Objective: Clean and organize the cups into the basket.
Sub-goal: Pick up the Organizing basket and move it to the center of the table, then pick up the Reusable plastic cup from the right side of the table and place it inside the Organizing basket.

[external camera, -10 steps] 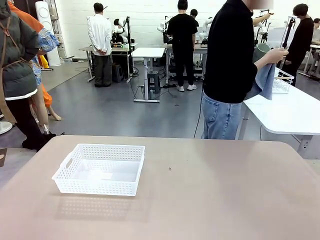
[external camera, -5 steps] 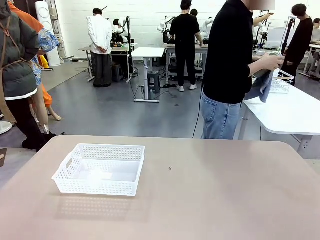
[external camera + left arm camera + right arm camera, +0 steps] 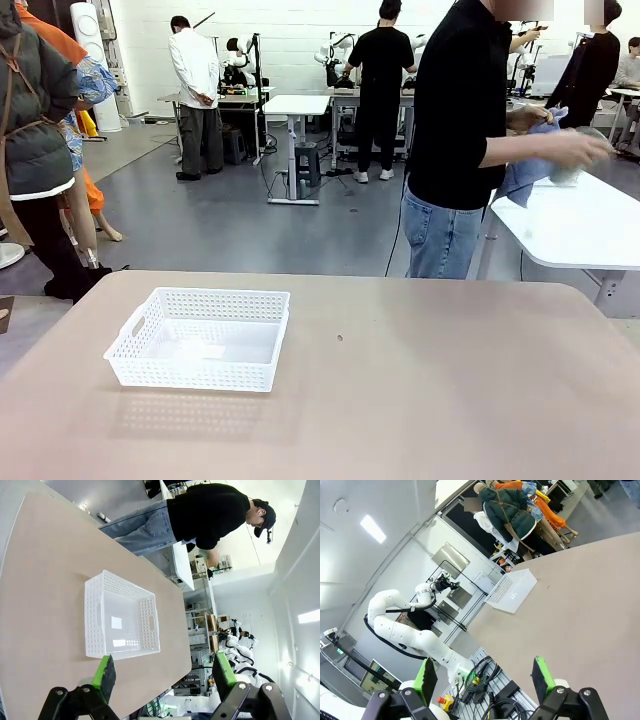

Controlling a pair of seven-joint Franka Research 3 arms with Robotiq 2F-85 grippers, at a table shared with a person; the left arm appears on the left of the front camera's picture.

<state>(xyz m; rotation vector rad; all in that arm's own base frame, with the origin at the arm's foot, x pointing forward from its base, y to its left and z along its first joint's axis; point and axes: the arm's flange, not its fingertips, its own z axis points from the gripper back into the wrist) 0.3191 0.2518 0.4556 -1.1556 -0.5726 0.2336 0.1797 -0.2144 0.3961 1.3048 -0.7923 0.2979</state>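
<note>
The white lattice basket (image 3: 200, 338) stands on the left half of the tan table (image 3: 420, 400) with nothing in it. It also lies ahead of my left gripper (image 3: 164, 675), whose jaws are open and hold nothing, as basket (image 3: 120, 617). My right gripper (image 3: 483, 680) is open too, high above the table, with the basket (image 3: 512, 591) far off. The person (image 3: 460, 110) stands beyond the far edge, turned to a side table, holding a blue cloth (image 3: 522, 170). The hands are blurred; a grey-green cup shows blurred under one of them.
A white side table (image 3: 580, 225) stands at the far right behind the tan table. My left arm (image 3: 405, 630) shows at the left of the right wrist view. Other people and tables are farther back in the room.
The person has turned further to the side table and still holds up the cloth, reaching right with blurred hands; the grey-green cup held up a second ago now shows blurred under the reaching hand. Basket and grippers are unchanged.
</note>
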